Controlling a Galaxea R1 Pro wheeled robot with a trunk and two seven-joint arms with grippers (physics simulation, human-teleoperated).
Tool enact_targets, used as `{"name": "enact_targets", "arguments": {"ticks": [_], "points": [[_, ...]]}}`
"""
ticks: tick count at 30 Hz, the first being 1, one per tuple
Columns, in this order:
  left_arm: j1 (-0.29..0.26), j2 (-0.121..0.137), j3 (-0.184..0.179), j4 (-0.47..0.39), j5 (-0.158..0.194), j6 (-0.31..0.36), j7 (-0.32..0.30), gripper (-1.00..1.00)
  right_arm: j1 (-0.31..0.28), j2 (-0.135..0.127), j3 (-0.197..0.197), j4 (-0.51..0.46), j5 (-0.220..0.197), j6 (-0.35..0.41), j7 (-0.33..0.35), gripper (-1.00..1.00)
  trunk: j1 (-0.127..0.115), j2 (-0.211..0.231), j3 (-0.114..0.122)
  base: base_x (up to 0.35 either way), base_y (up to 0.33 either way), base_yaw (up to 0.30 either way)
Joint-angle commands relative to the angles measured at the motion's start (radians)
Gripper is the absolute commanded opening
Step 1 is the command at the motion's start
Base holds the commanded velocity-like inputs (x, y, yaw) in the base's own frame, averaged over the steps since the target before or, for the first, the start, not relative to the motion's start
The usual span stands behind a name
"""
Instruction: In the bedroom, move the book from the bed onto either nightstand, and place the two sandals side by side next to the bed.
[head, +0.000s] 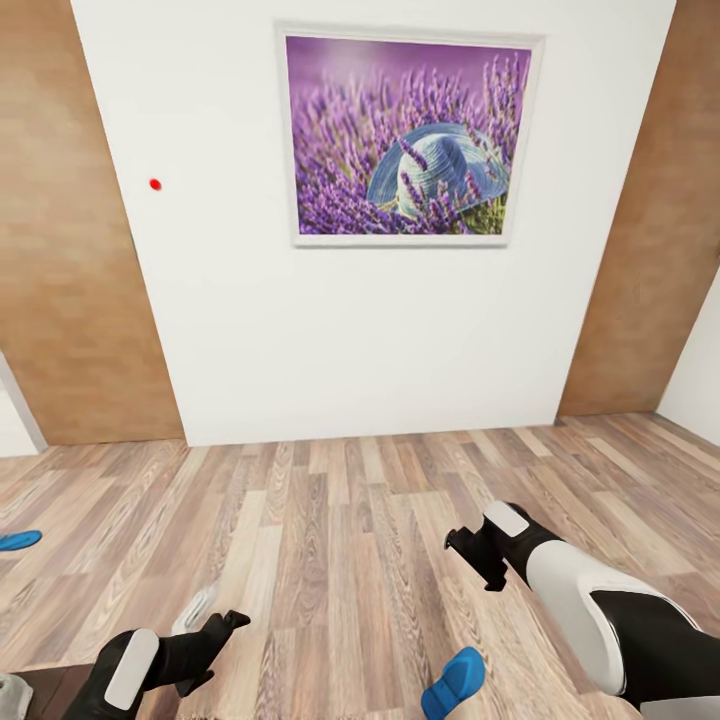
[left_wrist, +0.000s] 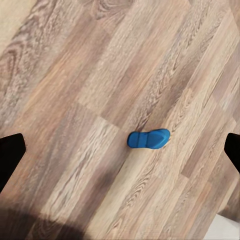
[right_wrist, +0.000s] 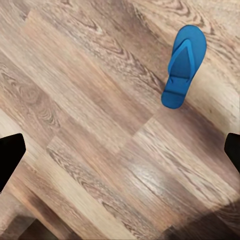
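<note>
Two bright blue sandals lie apart on the wood-plank floor. One sandal (head: 453, 683) is near the bottom of the head view, between my arms. The other sandal (head: 18, 540) is cut off at the left edge. My left gripper (head: 215, 640) hangs low at the left, open and empty. My right gripper (head: 472, 556) is higher, right of centre, also open. The left wrist view has a small sandal (left_wrist: 148, 138) on the floor far below the spread fingers (left_wrist: 11, 155). The right wrist view has a larger sandal (right_wrist: 184, 65) off to one side of the fingers (right_wrist: 10, 157). Book and bed are out of view; a sliver of a nightstand shows at the bottom left of the head view.
A white wall (head: 360, 330) with a framed lavender painting (head: 405, 135) stands straight ahead. Light-brown wooden panels flank it at the left (head: 70, 250) and right (head: 650, 250). Bare plank floor (head: 350, 520) stretches between me and the wall.
</note>
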Motion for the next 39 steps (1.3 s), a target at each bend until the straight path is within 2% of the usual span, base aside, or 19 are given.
{"name": "enact_targets", "arguments": {"ticks": [1,16,29,39], "points": [[-0.001,0.0,0.002,0.0,0.007,0.005,0.004,1.0,0.0,0.0,-0.005,-0.003,-0.001,0.005,-0.006,1.0,0.004,-0.008,-0.005,0.0,0.0,0.191],[-0.001,-0.001,-0.002,-0.001,0.007,0.005,0.004,1.0,0.0,-0.002,-0.007,-0.002,-0.007,0.005,-0.005,1.0,0.061,-0.113,-0.064,0.0,0.0,0.211],[-0.001,-0.001,-0.004,-0.001,0.007,0.005,0.004,1.0,0.0,-0.011,-0.009,0.007,-0.005,-0.03,-0.005,1.0,0.111,-0.204,-0.106,0.0,0.0,0.039],[-0.001,-0.006,-0.006,-0.001,0.007,0.005,0.004,1.0,0.0,-0.087,-0.01,0.043,-0.006,-0.051,-0.006,1.0,0.149,-0.274,-0.138,0.0,0.0,0.002]]}}
